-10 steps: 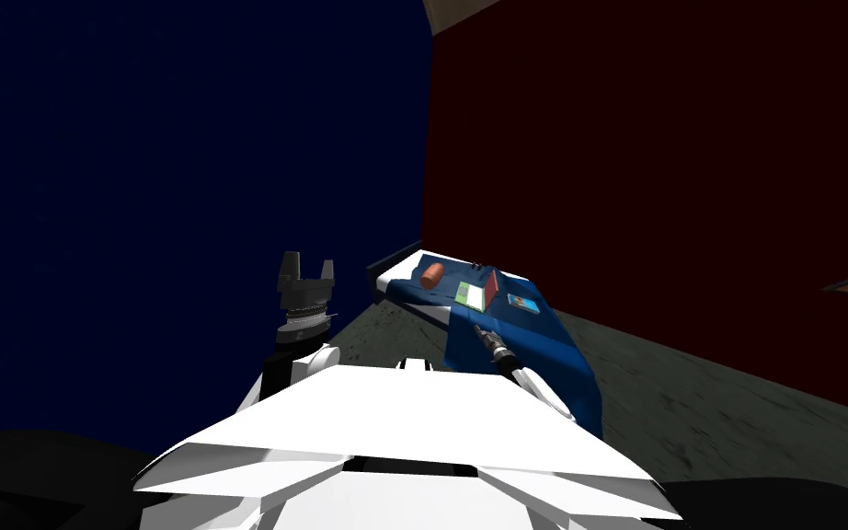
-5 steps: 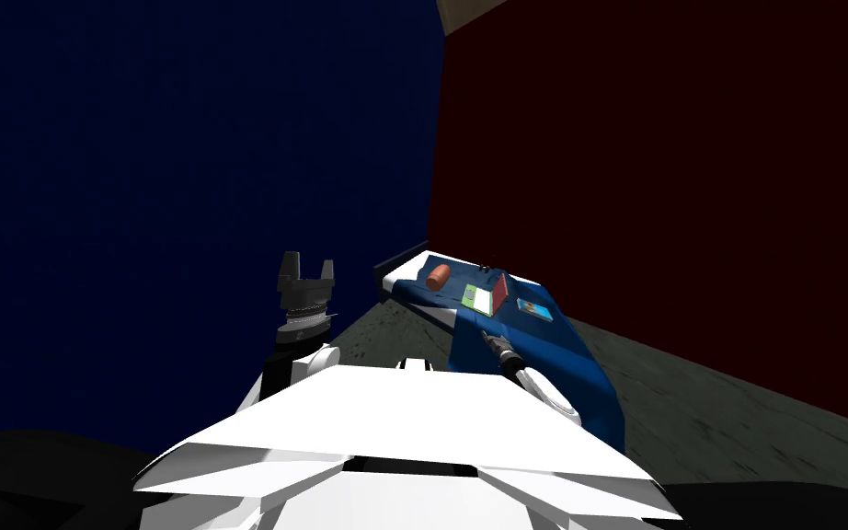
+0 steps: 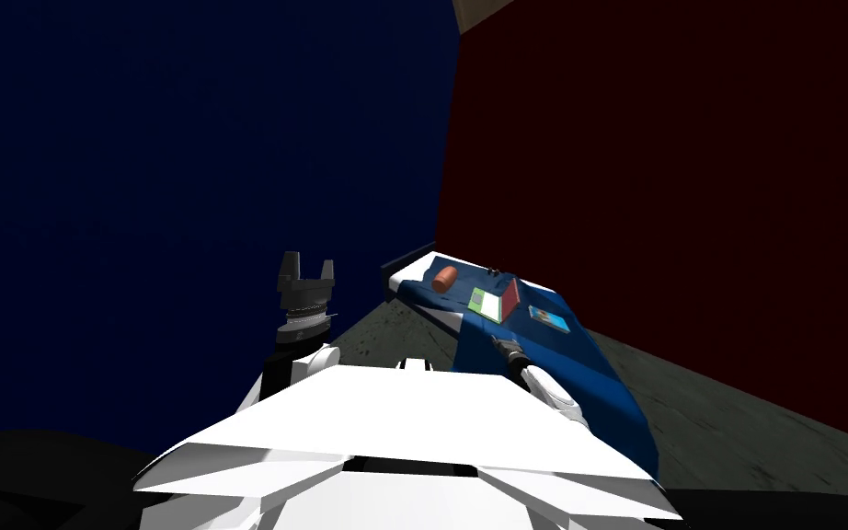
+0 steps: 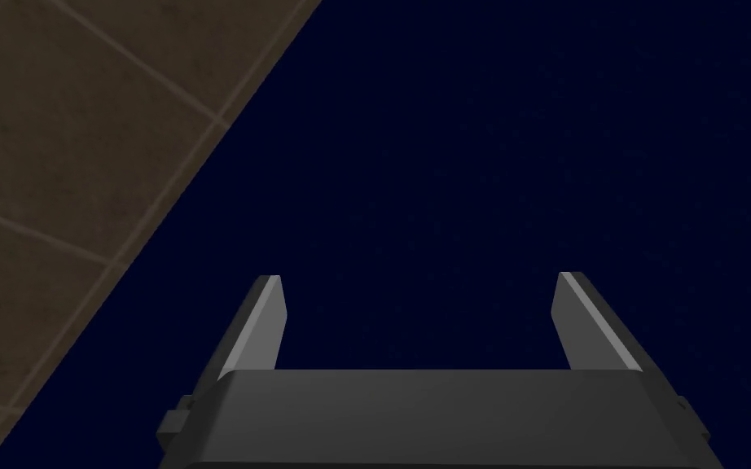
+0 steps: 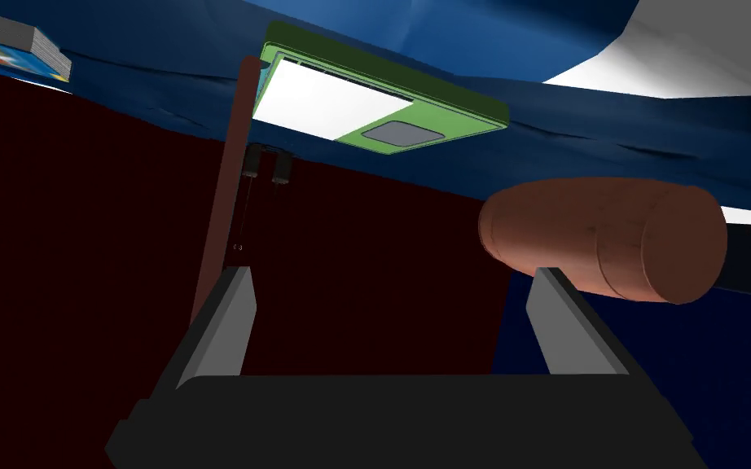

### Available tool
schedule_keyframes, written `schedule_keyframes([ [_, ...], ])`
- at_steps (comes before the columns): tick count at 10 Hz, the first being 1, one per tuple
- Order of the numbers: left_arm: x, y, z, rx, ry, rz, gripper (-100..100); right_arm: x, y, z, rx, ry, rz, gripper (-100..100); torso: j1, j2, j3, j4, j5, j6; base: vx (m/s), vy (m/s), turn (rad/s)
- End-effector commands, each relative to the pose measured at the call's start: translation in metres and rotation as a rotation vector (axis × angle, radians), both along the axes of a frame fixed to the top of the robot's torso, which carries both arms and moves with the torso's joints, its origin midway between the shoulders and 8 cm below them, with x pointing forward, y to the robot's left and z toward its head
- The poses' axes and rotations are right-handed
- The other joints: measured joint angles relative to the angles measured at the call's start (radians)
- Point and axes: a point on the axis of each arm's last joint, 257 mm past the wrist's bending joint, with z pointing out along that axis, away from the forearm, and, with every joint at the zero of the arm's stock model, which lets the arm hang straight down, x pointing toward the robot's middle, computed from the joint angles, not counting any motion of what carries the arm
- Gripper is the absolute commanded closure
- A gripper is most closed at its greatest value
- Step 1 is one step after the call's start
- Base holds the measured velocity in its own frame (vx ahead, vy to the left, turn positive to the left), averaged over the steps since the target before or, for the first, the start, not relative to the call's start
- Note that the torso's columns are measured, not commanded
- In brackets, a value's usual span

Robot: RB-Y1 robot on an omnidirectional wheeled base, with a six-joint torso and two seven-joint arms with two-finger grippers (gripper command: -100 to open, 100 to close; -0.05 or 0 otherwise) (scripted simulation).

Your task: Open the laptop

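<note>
The laptop (image 3: 496,303) lies on a bed with a blue cover (image 3: 588,377). Its green base (image 5: 382,102) with white keys lies flat. Its dark red lid (image 5: 223,203) stands up at about a right angle to the base. My right gripper (image 3: 503,346) hovers over the blue cover just short of the laptop, apart from it. In the right wrist view the right gripper (image 5: 394,277) is open with nothing between its fingers. My left gripper (image 3: 305,271) is raised at my left, away from the bed, and in its wrist view the left gripper (image 4: 419,278) is open and empty.
A brown cylinder (image 3: 444,279) lies on the bed left of the laptop, and also looms close to my right fingers as the brown cylinder (image 5: 602,240). A colourful book (image 3: 549,318) lies right of the laptop. Dark blue and dark red walls meet behind the bed.
The whole head picture has shifted, so the bed and laptop sit further right and lower: my own move. The right gripper stays open near the laptop. The left arm has not moved.
</note>
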Motion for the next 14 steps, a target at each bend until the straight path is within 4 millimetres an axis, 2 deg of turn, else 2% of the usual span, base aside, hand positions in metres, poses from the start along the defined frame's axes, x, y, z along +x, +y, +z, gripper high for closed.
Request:
schedule_keyframes([
  [1,0.0,0.0,0.0,0.0,0.0,0.0,0,-0.005,-0.027,-0.002,-0.094,0.042,-0.021,-100,0.0,0.001,0.0,0.0,0.0,0.001,0.022,-0.02,0.12],
  [2,0.0,0.0,0.0,0.0,0.0,0.0,0,-0.003,-0.043,0.003,-0.15,0.054,-0.026,-100,0.0,0.0,0.0,0.0,0.0,0.0,0.03,-0.036,0.236],
  [3,0.0,0.0,0.0,0.0,0.0,0.0,0,-0.007,-0.046,-0.001,-0.152,0.065,-0.033,-100,0.0,-0.001,0.0,0.0,0.0,0.0,0.026,-0.031,0.078],
  [4,0.0,0.0,0.0,0.0,0.0,0.0,0,-0.008,-0.065,0.002,-0.208,0.085,-0.045,-100,0.0,0.0,0.0,0.0,0.0,0.001,0.021,-0.027,0.119],
  [5,0.0,0.0,0.0,0.0,0.0,0.0,0,-0.008,-0.065,0.002,-0.208,0.085,-0.045,-100,0.001,0.0,0.0,0.0,0.0,0.0,0.017,-0.023,0.082],
  [8,0.0,0.0,0.0,0.0,0.0,0.0,0,-0.01,-0.117,0.019,-0.362,0.132,-0.079,-100,0.0,-0.001,0.0,0.0,0.0,0.0,0.027,-0.04,0.181],
  [10,0.0,0.0,0.0,0.0,0.0,0.0,0,-0.01,-0.117,0.019,-0.362,0.132,-0.079,-100,0.0,0.0,0.0,0.0,0.0,0.001,0.014,-0.034,0.018],
  [13,0.0,0.0,0.0,0.0,0.0,0.0,0,-0.011,-0.161,0.044,-0.496,0.163,-0.11,-100,0.0,0.0,0.0,0.0,0.0,0.0,0.018,-0.039,0.164],
  [14,0.0,0.0,0.0,0.0,0.0,0.0,0,-0.011,-0.161,0.044,-0.496,0.163,-0.11,-100,-0.001,-0.001,-0.001,0.0,0.0,0.001,0.016,-0.044,0.031],
])
